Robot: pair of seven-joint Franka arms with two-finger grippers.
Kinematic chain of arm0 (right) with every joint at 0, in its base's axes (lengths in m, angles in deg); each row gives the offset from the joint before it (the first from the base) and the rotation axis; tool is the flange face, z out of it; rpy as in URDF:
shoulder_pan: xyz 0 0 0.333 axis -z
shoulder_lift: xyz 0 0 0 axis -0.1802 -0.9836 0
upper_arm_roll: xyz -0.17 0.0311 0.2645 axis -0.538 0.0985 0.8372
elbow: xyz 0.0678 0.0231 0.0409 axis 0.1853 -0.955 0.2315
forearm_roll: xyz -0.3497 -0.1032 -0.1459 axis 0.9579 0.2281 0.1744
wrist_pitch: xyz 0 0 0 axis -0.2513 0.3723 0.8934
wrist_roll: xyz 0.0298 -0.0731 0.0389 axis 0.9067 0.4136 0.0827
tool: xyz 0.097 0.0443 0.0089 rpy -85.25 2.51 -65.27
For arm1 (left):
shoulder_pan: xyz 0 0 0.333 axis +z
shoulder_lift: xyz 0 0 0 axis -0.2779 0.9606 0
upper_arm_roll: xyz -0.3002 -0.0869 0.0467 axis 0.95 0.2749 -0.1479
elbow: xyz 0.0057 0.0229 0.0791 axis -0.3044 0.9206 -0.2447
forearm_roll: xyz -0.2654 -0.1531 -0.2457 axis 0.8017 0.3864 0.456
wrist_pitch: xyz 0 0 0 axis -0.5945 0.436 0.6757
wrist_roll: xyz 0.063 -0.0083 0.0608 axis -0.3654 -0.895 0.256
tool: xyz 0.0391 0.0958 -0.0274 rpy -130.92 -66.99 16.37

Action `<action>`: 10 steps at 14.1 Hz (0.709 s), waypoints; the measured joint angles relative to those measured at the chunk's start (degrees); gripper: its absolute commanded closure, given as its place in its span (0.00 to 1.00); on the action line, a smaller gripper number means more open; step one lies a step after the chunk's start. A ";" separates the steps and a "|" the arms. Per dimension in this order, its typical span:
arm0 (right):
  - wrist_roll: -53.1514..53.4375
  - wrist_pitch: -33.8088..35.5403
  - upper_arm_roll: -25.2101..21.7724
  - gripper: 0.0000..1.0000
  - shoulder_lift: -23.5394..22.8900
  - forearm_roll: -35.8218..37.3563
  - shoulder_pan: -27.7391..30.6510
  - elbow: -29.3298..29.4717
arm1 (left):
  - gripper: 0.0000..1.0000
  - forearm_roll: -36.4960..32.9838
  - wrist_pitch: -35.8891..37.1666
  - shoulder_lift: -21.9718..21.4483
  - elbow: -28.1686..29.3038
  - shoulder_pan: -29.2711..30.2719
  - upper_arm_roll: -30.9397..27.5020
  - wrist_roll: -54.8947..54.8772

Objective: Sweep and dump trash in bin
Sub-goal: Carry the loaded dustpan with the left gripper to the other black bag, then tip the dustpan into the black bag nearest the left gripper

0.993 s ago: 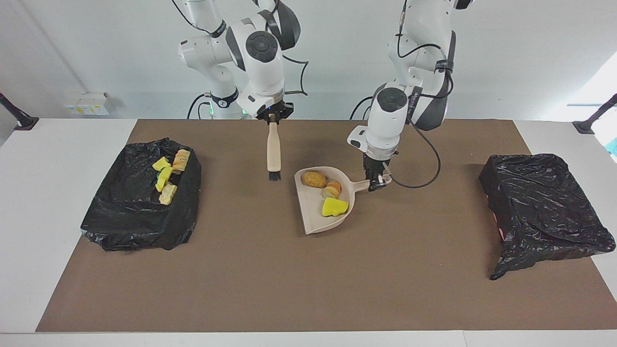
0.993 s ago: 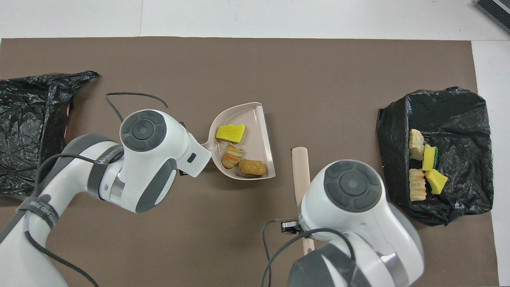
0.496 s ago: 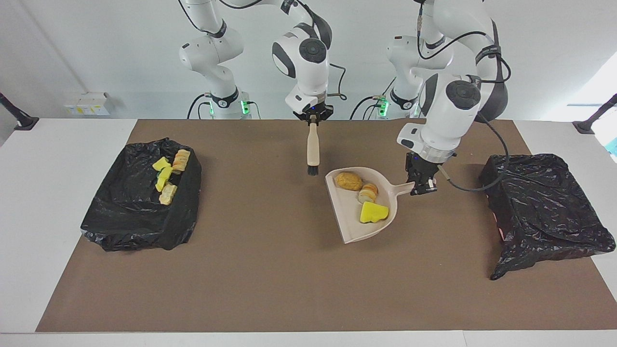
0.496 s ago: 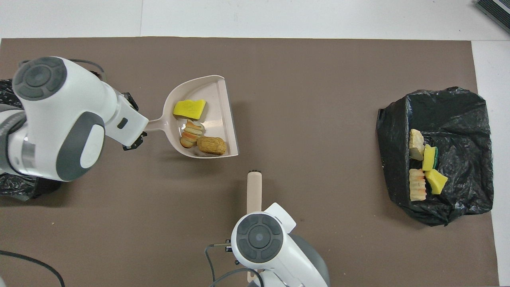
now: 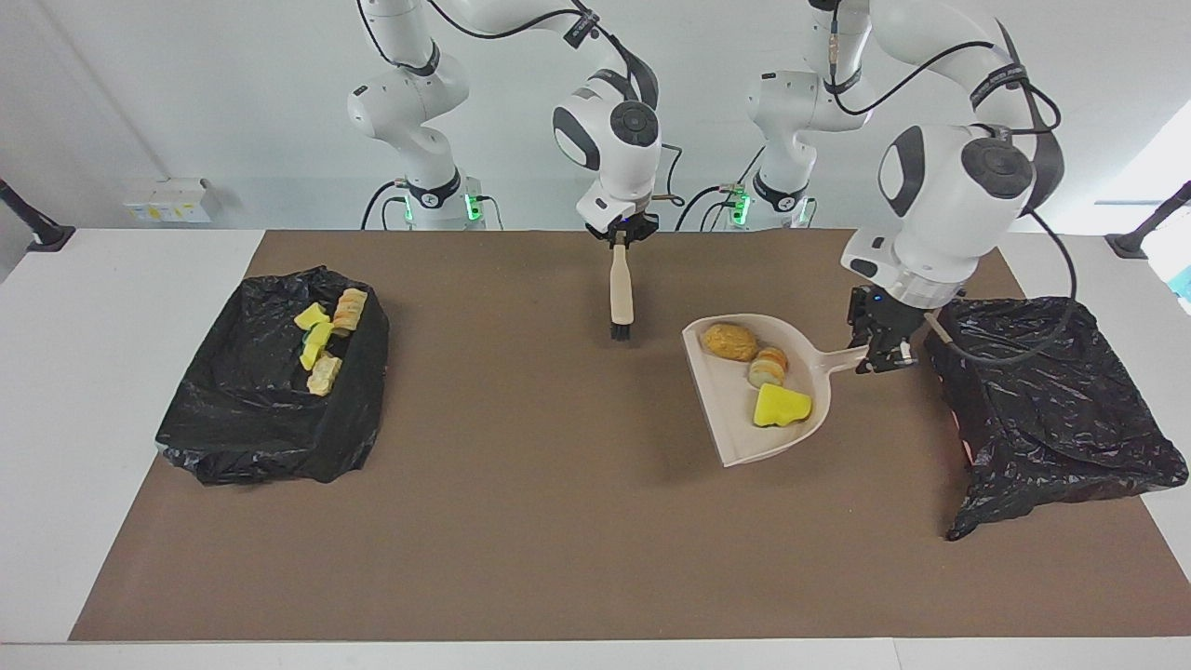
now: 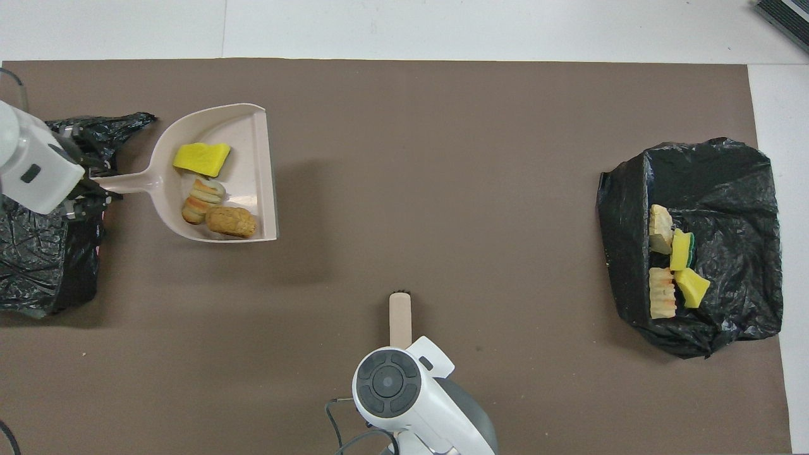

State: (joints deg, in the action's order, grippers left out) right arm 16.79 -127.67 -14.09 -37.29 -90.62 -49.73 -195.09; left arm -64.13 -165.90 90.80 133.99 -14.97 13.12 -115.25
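The dustpan point(image 5: 758, 391) is being held up over the brown mat point(image 5: 558, 521) by the left gripper point(image 5: 879, 346), whose jaws are clamped on its handle, beside the black-bagged bin point(image 5: 1051, 400) at the left arm's end. Three pieces of trash point(image 5: 770, 381) are being carried in the pan; four more point(image 5: 326, 340) are lying in the other bin point(image 5: 270, 409). The brush point(image 5: 621, 293) is being held, bristles down, in the right gripper point(image 5: 621, 233), jaws closed on its handle

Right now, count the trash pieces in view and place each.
7: three in the dustpan held by the left pincer; four in the bin at the right arm's end. More may be hidden.
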 measured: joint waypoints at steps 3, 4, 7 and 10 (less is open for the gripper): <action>-0.86 1.26 -0.04 1.00 0.30 0.00 0.05 -0.18 | 1.00 0.19 2.66 1.58 -3.21 6.70 -0.07 -7.51; -2.20 1.54 -0.08 1.00 0.48 0.00 0.13 -0.53 | 1.00 0.20 3.86 2.52 -5.13 8.71 -0.07 -9.80; -4.96 1.54 -0.15 1.00 0.82 -0.03 0.80 -1.83 | 1.00 0.02 4.95 4.98 -9.82 14.45 -0.28 -16.35; -5.27 0.49 -0.24 1.00 0.86 -0.07 1.53 -2.50 | 1.00 -2.33 4.93 7.08 -14.24 20.14 -0.39 -20.85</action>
State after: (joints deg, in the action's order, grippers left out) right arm 11.52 -127.18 -14.33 -36.43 -90.69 -48.19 -197.58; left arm -66.46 -160.97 97.88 119.75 5.17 12.73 -136.09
